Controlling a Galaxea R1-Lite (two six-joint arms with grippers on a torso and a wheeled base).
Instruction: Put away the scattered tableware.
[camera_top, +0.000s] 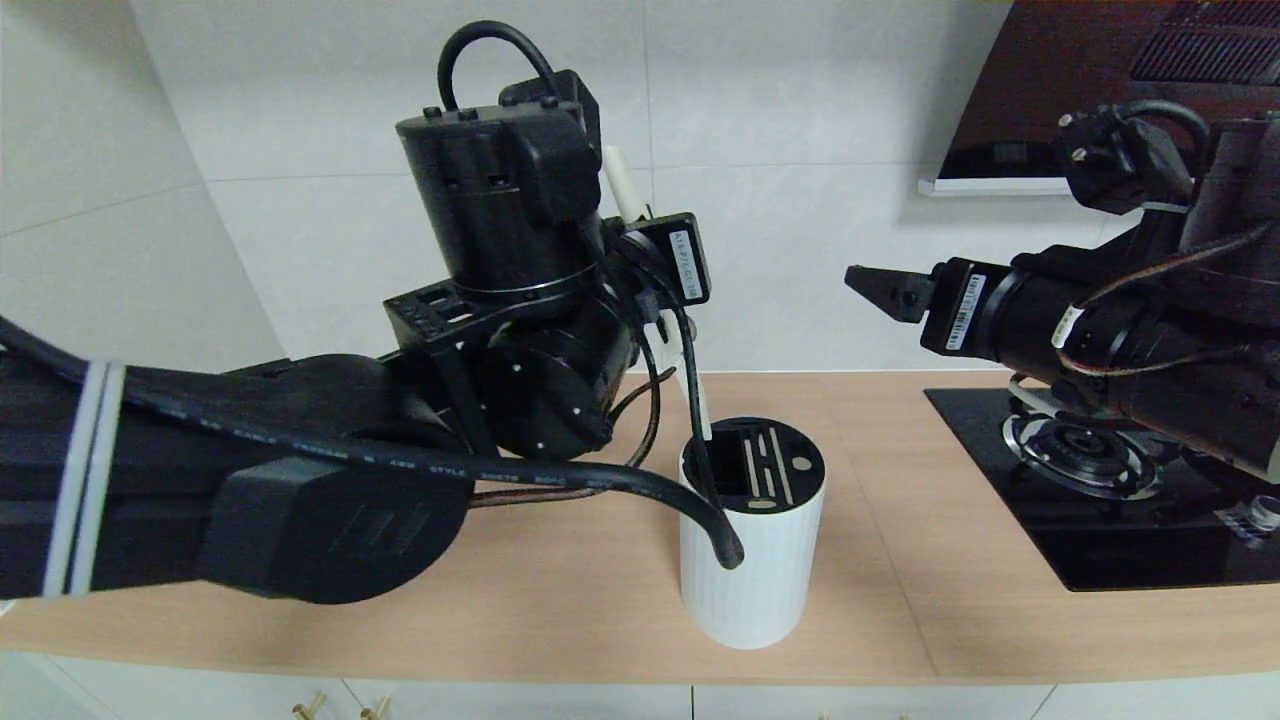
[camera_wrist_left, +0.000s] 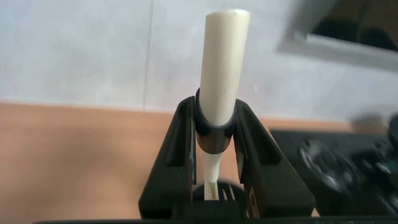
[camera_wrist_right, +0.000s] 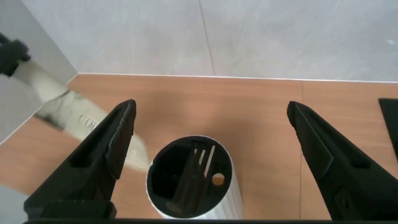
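Knife held upright over the slotted holder - the right arm stands off

The left gripper (camera_wrist_left: 214, 127) has its 2 black fingers clamped narrow around the smooth, round cream handle of a knife (camera_top: 690, 380). It holds the knife handle-up and pale flat blade-down, probably so the blade can drop straight into a slot. The tip sits at the near-left rim of the knife holder (camera_top: 752, 560), though whether it has entered a slot I cannot tell. The holder is a white, finely ribbed cylinder with a black top cut by long slots and 1 round hole, standing on the matte wood-grain countertop (camera_top: 880, 600). The right gripper (camera_wrist_right: 210, 107) hangs off to the right of the holder, higher than its top, with its wedge-shaped fingers spread wide and holding nothing - likely kept clear of the insertion. A glossy black gas hob (camera_top: 1100, 540) lies at the right.
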